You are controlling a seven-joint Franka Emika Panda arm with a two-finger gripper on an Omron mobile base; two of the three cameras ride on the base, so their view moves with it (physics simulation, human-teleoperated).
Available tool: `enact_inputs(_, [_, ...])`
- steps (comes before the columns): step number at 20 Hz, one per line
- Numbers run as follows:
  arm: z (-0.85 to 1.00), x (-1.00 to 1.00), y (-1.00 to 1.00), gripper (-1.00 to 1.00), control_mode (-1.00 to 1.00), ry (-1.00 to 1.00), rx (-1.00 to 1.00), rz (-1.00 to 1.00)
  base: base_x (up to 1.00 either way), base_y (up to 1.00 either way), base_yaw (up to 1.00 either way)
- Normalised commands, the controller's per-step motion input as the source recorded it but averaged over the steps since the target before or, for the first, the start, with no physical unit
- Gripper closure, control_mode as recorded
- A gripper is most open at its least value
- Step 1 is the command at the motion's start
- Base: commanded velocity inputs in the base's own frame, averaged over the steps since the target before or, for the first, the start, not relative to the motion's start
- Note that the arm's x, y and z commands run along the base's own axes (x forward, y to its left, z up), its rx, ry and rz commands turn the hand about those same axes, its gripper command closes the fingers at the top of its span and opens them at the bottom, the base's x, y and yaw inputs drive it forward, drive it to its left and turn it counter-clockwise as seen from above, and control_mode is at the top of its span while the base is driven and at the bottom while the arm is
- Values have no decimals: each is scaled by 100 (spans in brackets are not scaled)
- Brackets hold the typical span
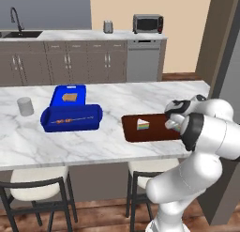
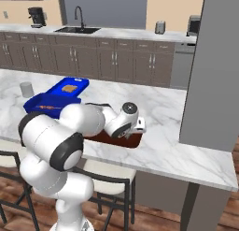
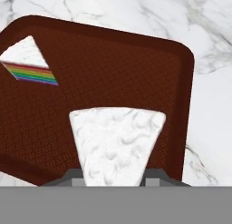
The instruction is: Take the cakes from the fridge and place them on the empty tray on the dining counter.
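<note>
The dark brown tray [image 1: 132, 134] lies on the white marble dining counter [image 1: 93, 144]. One rainbow-layered cake [image 1: 142, 125] rests on its left part. In the hand view this cake [image 3: 31, 66] sits at the tray's [image 3: 113, 69] upper left. The second cake [image 3: 115, 143], frosting side up, is held between the finger tips of my gripper [image 3: 114, 177], just over the tray's near right part. My gripper is shut on it. From the right base view my hand [image 2: 128, 119] hangs over the tray [image 2: 134, 142]. The fridge is out of view.
A dark blue dish stands left of the tray, with a separate bright blue tray behind it, and a grey cup [image 1: 25, 106] further left. Stools [image 1: 37, 185] stand under the counter's front edge. A tall grey slab [image 2: 214, 71] rises at the counter's right end.
</note>
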Motion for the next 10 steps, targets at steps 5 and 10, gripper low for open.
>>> enact_inputs(5, [-2,16,-6,100,-100,0,0,0,0,0,0])
enact_inputs(10, [-1,9,-1,100,-100,0,0,0,0,0,0])
